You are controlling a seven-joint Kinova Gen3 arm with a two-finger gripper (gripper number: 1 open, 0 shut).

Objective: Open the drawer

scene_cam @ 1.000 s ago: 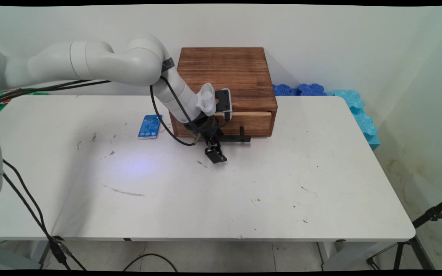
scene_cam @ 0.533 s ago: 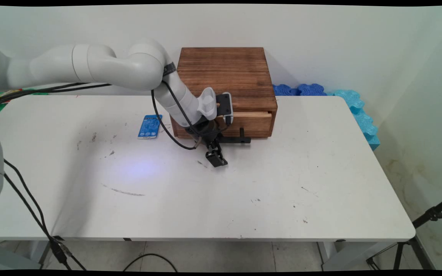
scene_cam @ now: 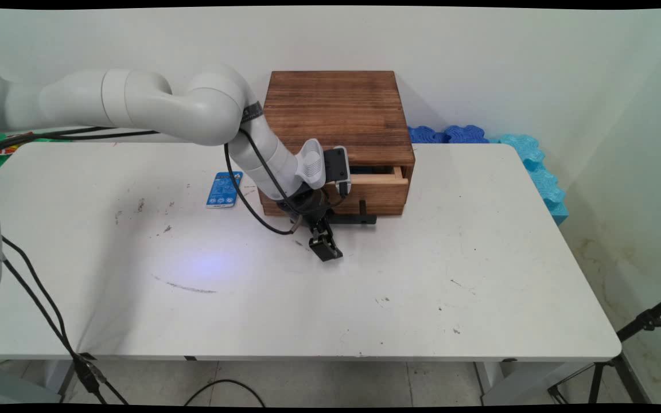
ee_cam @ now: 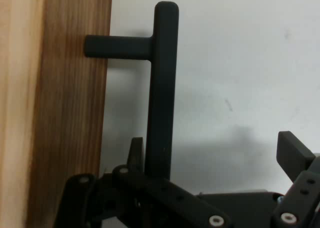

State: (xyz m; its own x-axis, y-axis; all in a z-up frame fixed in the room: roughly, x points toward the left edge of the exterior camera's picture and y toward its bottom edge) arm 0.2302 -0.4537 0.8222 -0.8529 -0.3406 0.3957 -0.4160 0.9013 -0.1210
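Overhead, a white bench [scene_cam: 479, 275] marked with dark scuffs and smudges stands against a plain pale wall [scene_cam: 537, 69]. Tiled floor [scene_cam: 336, 384] shows below its near edge.

A small blue printed card [scene_cam: 224, 189] lies flat at 9 o'clock from the wooden box [scene_cam: 336, 109], just beside it. Blue foam pieces [scene_cam: 497, 143] line the bench's far edge and its right side, at 3 o'clock from the box. A black tripod leg [scene_cam: 623, 350] stands on the floor at 4 o'clock off the bench. Black cables [scene_cam: 38, 310] hang down at 8 o'clock. The white arm reaches in from 9 o'clock and hides the left half of the box's front.

The box is dark brown with a strong grain and sits at the bench's 12 o'clock side. Its single drawer [scene_cam: 379, 189] stands a little way out, with a dark gap above the lighter top edge. A black T-bar handle [ee_cam: 162, 87] stands out from the drawer front on a short post.

The gripper [scene_cam: 323, 236] hangs low at 6 o'clock from the drawer front with its fingers [ee_cam: 292, 153] spread wide apart. In the hand view the handle's bar runs between them, close against one finger and well apart from the other.
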